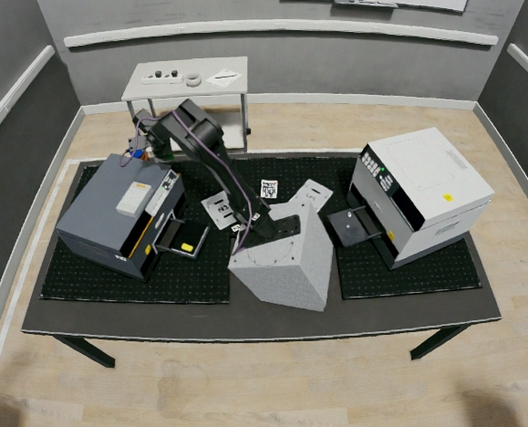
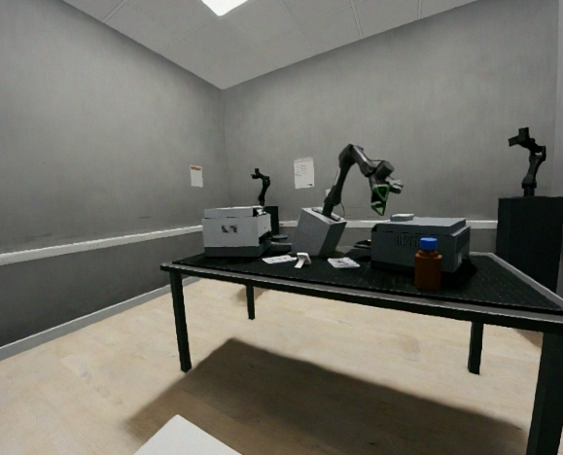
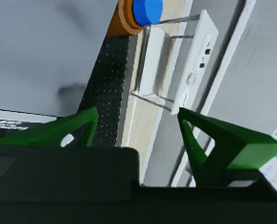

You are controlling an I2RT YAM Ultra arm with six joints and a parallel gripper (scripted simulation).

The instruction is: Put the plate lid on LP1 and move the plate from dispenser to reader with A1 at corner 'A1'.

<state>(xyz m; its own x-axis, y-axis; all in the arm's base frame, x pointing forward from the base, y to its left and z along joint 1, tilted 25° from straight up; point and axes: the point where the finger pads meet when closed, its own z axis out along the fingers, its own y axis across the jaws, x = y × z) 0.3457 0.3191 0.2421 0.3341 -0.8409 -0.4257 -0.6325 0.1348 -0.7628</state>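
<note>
Lidded plate (image 1: 188, 236) sits on the dispenser's stage (image 1: 165, 242), toward the front-left of the desk (image 1: 254, 317), yellow label on top. LP1 (image 1: 310, 194) and reader's stage (image 1: 347, 228) both bare. Gripper (image 2: 380, 200) hangs above the dispenser (image 1: 112, 215) at its back edge, green fingers spread fully, holding nothing. Capped bottle (image 2: 427, 262) stands on the desk behind the dispenser, near the back-left corner, below the gripper and apart from it.

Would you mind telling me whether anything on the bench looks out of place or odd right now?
Nothing looks spilled, tipped or damaged. The capped bottle stands upright beside the dispenser, and the covered plate sits on its stage. The only mismatch is the open, empty gripper, which hangs above the dispenser's rear, near the bottle and well away from the plate.
</note>
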